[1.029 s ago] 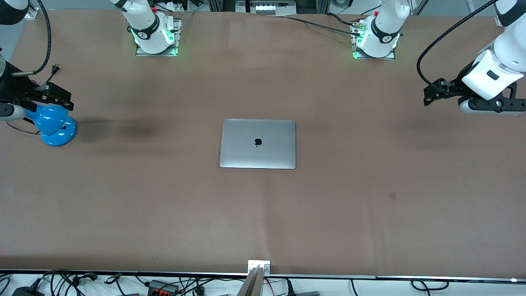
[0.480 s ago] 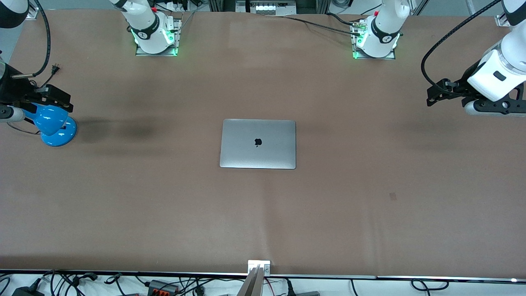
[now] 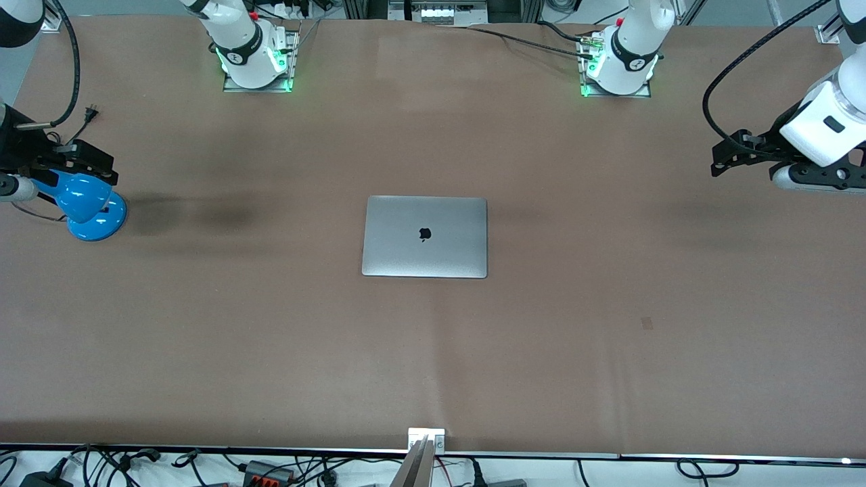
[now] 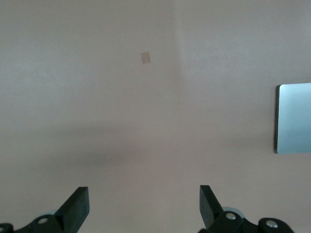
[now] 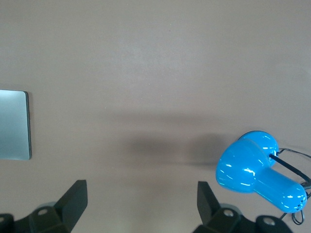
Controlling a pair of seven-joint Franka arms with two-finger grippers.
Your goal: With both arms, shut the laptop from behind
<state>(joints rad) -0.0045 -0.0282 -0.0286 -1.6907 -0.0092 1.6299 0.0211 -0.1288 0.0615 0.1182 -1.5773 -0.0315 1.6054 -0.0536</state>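
Note:
The silver-grey laptop [image 3: 425, 237] lies shut and flat in the middle of the table, lid up with its black logo showing. An edge of the laptop [image 4: 294, 118] shows in the left wrist view, and another edge [image 5: 13, 125] in the right wrist view. My left gripper [image 3: 812, 177] hangs over bare table at the left arm's end, well away from the laptop. Seen from its wrist, the left gripper [image 4: 144, 206] is open and empty. My right gripper [image 3: 17, 186] hovers at the right arm's end, beside a blue lamp. From its wrist, the right gripper [image 5: 141, 204] is open and empty too.
A blue desk lamp [image 3: 88, 206] stands on the table at the right arm's end, its head [image 5: 255, 167] close to my right gripper. A small square patch [image 3: 647, 323] marks the table nearer the front camera. Both arm bases [image 3: 257, 61] stand along the table edge farthest from the front camera. Cables lie along the front edge.
The left arm's hand has drifted outward toward its end of the table. The right hand has hardly moved. The laptop has not moved.

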